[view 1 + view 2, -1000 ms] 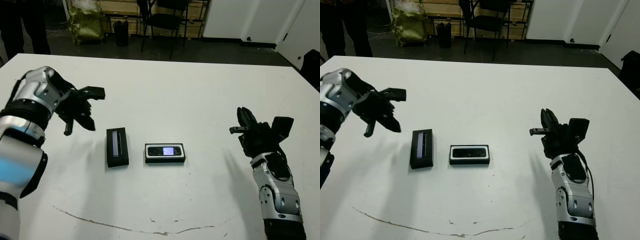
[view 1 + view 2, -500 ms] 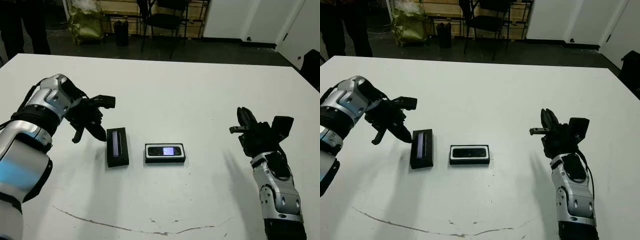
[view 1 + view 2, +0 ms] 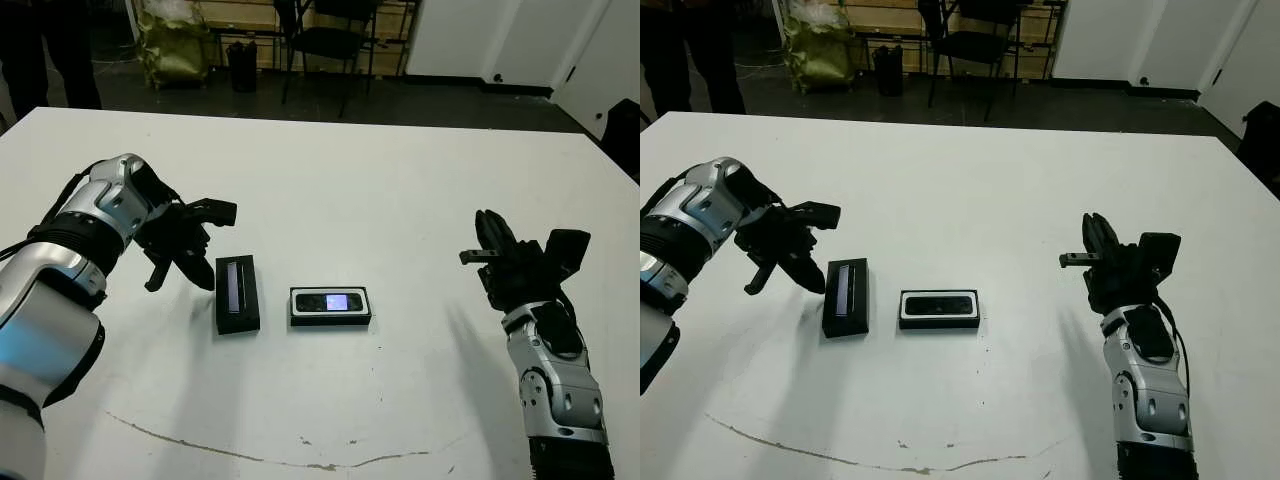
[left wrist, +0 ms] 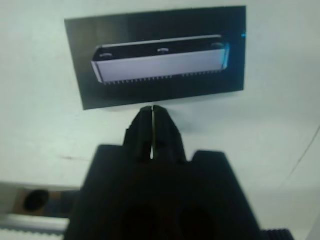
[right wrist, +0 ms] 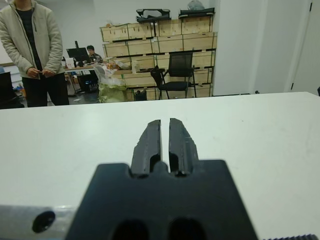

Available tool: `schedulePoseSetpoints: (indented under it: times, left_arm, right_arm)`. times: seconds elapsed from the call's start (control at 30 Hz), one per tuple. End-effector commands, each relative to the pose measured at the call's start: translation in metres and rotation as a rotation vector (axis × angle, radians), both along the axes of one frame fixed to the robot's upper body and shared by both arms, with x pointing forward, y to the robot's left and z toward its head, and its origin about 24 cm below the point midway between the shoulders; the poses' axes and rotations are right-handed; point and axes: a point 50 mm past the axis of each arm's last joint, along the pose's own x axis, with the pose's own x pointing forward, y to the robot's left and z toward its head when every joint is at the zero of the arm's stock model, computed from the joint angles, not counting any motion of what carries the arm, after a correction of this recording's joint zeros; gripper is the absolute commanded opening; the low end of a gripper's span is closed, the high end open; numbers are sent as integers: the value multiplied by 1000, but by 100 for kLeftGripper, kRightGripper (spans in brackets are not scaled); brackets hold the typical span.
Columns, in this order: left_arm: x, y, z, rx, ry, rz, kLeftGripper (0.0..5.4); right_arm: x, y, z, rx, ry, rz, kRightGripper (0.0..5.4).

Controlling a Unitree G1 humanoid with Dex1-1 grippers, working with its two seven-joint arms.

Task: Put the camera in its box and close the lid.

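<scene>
- Camera [image 3: 331, 301] lies inside the box [image 3: 331, 318], screen up, with the white lining showing as a thin border around it; judged from this, the first half of the task looks done.
- Box and camera sit near the middle of the worktop [image 3: 400, 180], the long side running across the robot's view.
- Lid [image 3: 237, 293] lies flat on the worktop just beside the box on the robot's left, apart from it and turned crosswise to it, its pale strip facing up. The box is therefore not yet covered.
- Left pincer [image 3: 192, 240] touches the lid's outer long edge, low over the worktop. In the head views its fingers appear spread, yet the left wrist view shows the two fingers [image 4: 152, 131] pressed together with only a hairline between them, so it is clenched. It holds nothing.
- In that wrist view the lid [image 4: 157, 55] fills the space just past the fingertips, touched at its near edge.
- Right pincer [image 3: 487, 252] stands well apart on the robot's right, raised off the worktop, clenched on nothing; the right wrist view shows its fingers [image 5: 150, 145] nearly meeting.
- What remains, as a judgement: take hold of the lid, turn it to match the box, set it over the camera and press it down.
- A person [image 5: 34, 45] stands beyond the far edge of the worktop, not involved.
</scene>
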Motion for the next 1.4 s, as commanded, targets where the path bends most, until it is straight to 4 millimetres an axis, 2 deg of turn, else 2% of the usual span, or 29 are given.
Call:
schedulePoseSetpoints:
  times: [0.03, 0.47, 1.13, 1.4]
  left_arm:
    - [0, -5, -5, 9, 21, 4, 0]
    - [8, -28, -8, 27, -45, -51, 0]
    - [15, -22, -9, 81, -86, 53, 0]
    - [19, -27, -6, 118, -151, -14, 0]
  right_arm:
    - [-2, -5, -6, 3, 23, -14, 1]
    - [-8, -1, 0, -7, 36, -28, 1]
    - [-9, -2, -2, -8, 42, -28, 1]
    - [-9, -2, -3, -3, 47, -30, 1]
